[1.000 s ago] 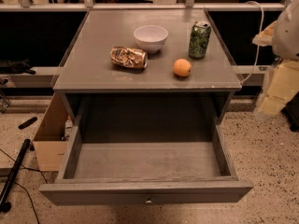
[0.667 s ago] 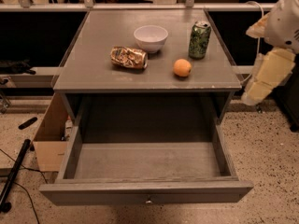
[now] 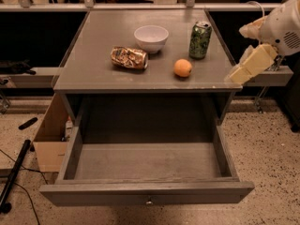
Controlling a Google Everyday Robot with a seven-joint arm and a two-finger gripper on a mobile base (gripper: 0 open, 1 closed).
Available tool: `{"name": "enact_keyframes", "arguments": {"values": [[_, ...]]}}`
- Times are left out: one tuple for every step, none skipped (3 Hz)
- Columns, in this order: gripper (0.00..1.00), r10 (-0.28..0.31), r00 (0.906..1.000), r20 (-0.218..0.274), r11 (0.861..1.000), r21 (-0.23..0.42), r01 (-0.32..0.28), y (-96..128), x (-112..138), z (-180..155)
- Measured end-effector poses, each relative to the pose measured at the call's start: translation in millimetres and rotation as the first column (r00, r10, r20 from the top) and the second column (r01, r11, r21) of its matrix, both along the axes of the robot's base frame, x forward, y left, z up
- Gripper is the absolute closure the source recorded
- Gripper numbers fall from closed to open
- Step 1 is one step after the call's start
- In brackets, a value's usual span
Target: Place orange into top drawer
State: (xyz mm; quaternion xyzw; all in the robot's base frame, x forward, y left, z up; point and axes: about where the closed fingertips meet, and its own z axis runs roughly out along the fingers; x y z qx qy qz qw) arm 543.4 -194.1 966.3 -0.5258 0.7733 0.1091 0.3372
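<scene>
One orange point(image 3: 183, 68) lies on the cabinet top point(image 3: 101, 50) above the open top drawer point(image 3: 117, 195); pincer point(image 3: 240, 72), state unclear, hangs at right.

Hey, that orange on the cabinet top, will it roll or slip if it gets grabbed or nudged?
The orange is round and sits on the flat cabinet top, so a nudge would probably roll it. Its matte skin likely grips well. The pincer hangs off the top's right edge.

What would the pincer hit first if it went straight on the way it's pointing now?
Probably the table's right edge, short of the orange; the pincer hangs just beside it, though depth is unclear.
</scene>
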Motion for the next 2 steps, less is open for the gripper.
{"name": "enact_keyframes", "arguments": {"values": [[0.0,-0.012,0.9999,0.01,0.991,0.137,0.01,9,13,-10],[0.0,-0.008,0.9995,0.031,0.986,0.167,0.003,22,27,-12]]}}
